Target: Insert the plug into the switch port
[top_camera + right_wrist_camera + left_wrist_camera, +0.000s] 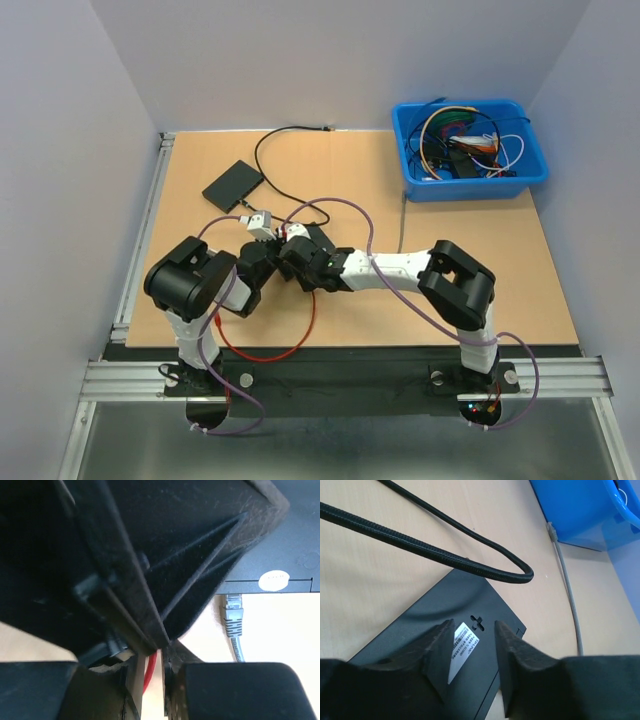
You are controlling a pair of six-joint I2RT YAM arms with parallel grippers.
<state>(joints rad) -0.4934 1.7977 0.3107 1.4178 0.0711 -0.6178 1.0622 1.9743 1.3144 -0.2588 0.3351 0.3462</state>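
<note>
The switch (475, 597) looks matt black, the cable (420, 545) braided cloth, the bin (580, 510) glossy blue plastic.

Bright, even overhead light; right wrist view mostly dark, its near fingers (131, 690) blurred.

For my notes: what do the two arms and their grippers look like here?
The left arm and right arm have white links and bulky black joint housings. A purple cable loops along each; a red cable runs by the left base. The left gripper has matte black, wedge-shaped fingers.
</note>
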